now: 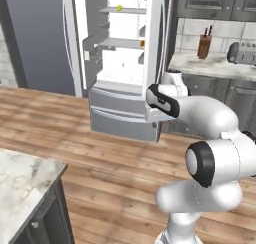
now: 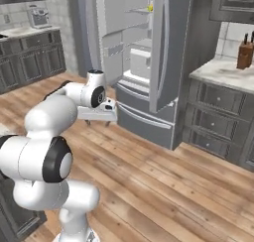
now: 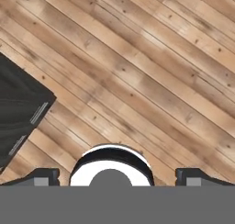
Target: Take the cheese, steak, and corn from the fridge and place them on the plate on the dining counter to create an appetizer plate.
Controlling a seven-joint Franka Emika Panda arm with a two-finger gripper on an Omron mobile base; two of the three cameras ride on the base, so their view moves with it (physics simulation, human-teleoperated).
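The fridge (image 1: 120, 105) stands with its door open across the wooden floor, also seen in the right base view (image 2: 144, 114). On an upper shelf lies a small yellow thing, the corn (image 1: 119, 8) (image 2: 150, 8). A small orange bit, the cheese (image 1: 142, 43), sits at the right end of the shelf below. My gripper (image 2: 99, 120) hangs well short of the fridge, pointing down at the floor. In the hand view my gripper (image 3: 117, 176) is open, with a rounded white-and-black part, seemingly my own, between its fingertips (image 3: 43, 176). The steak and the plate are out of view.
A marble-topped corner with a dark cabinet (image 1: 22, 188) (image 3: 18, 113) is close on my left; I cannot tell whether it is the dining counter. Right of the fridge runs a marble top (image 1: 210, 64) with a knife block (image 1: 204, 45) and a toaster (image 1: 242, 53).
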